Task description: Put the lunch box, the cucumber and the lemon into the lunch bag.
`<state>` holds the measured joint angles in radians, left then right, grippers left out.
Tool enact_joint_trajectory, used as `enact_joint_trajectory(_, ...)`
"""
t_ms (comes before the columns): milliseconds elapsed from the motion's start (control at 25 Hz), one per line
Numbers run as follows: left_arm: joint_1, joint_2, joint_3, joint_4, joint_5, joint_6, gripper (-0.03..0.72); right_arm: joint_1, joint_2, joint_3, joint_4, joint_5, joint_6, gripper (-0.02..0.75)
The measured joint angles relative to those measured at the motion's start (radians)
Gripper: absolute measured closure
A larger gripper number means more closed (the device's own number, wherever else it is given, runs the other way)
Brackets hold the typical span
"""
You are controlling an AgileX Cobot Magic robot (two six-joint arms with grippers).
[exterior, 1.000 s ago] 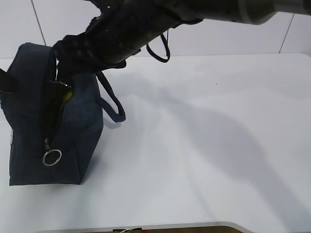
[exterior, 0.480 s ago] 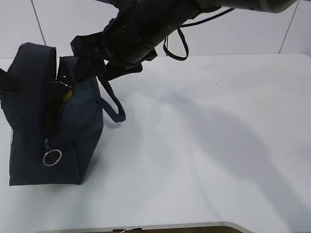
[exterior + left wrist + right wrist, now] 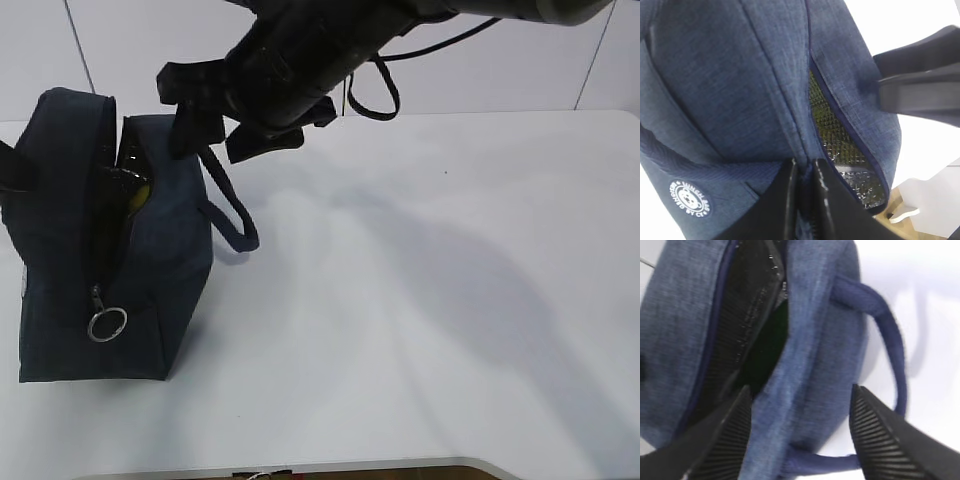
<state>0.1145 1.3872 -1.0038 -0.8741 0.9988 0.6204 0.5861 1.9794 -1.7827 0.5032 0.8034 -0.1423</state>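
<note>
One lunch bag [image 3: 110, 235] stands on the white table [image 3: 420, 300] at the 9 o'clock side of the exterior view, boxy, dark navy, its top zipper parted. A silver ring pull [image 3: 106, 324] hangs at the slit's 6 o'clock end. A sliver of yellow, the lemon [image 3: 141, 197], shows in the gap; only this view catches it. One loop handle [image 3: 232, 215] droops at the bag's 3 o'clock side.

The left wrist view alone shows the round white logo [image 3: 689, 199] and the silvery quilted lining [image 3: 840, 142]. There the left gripper [image 3: 805, 200] has its fingers pinched together on the bag's fabric beside the zipper.

The right wrist view looks down into the dark opening; the right gripper [image 3: 800, 435] hovers with its two ribbed fingers [image 3: 875, 430] spread apart, holding nothing.
</note>
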Motion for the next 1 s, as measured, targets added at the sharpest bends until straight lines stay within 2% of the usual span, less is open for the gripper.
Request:
enact_joint_trajectory(280, 0.0, 0.0, 0.0, -0.002, 0.0, 0.0, 0.676, 0.0, 0.04, 0.0, 0.115, -0.004, -0.008, 0.246)
enact_joint_trajectory(520, 0.0, 0.0, 0.0, -0.005, 0.0, 0.0, 0.676, 0.0, 0.063, 0.0, 0.133, -0.019, -0.014, 0.251)
enact_joint_trajectory(1000, 0.0, 0.0, 0.0, -0.008, 0.0, 0.0, 0.676, 0.0, 0.066, 0.0, 0.173, -0.029, -0.042, 0.47)
